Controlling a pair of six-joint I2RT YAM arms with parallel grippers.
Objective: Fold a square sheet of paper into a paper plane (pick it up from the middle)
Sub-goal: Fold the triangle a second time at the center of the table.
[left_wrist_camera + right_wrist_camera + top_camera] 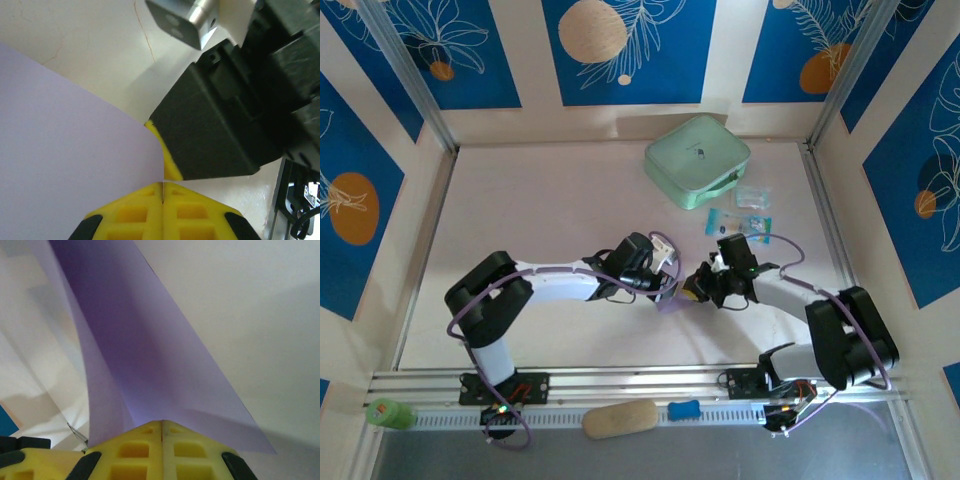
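L tool (163, 187), R tool (162, 425) both pinch paper sheet (150, 365), long axis away frm R

square sheet of paper (150, 355): matt, smooth (thin) | left gripper (163, 187): yellow plastic | table (550, 200): matt

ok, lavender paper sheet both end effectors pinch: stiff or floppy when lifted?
Likely floppy and light: the thin lavender-purple paper sheet bows away from the right end effector. Might slip or tear where the left end effector pinches just its edge.
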